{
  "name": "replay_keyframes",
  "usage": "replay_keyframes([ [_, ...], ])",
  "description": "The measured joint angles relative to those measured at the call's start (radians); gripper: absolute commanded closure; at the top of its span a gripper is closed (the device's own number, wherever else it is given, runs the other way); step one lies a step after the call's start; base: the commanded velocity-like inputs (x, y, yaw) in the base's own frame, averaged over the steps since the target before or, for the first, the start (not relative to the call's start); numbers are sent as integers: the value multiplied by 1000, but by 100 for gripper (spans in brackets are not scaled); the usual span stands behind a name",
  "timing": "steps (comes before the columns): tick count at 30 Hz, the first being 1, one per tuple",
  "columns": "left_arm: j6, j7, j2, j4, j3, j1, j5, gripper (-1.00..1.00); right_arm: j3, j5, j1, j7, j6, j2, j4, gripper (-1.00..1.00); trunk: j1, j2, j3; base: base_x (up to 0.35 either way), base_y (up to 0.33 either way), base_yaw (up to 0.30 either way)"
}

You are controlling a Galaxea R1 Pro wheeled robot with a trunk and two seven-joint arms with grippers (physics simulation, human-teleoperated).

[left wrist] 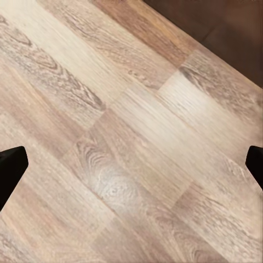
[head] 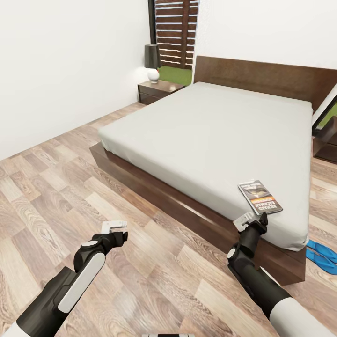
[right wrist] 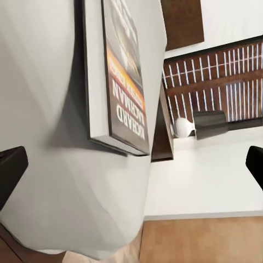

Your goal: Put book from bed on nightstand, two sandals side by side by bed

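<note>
The book (head: 260, 197), dark-covered with an orange band, lies flat near the corner of the bed's grey mattress (head: 210, 126); in the right wrist view the book (right wrist: 123, 82) rests just ahead of the fingers. My right gripper (head: 251, 219) hovers open at the mattress edge, just short of the book. Two blue sandals lie on the floor beside the bed's corner. One nightstand (head: 157, 91) stands at the far left of the headboard, another (head: 326, 142) at the right. My left gripper (head: 114, 227) is open over bare floor (left wrist: 131, 137).
A black-shaded lamp with a white base (head: 152, 62) stands on the left nightstand. The dark bed frame (head: 154, 187) juts out below the mattress. White wall (head: 61, 61) runs along the left; wood floor (head: 56, 196) lies between it and the bed.
</note>
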Motion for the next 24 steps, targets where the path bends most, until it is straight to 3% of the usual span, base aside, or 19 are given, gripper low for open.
replay_keyframes([
  [24, 0, 0, 0, 0, 0, 0, 0, -100, 0, -1, 0, 1, 0, 0, 1, -100, 0, 0, 0, 6, -6, 0],
])
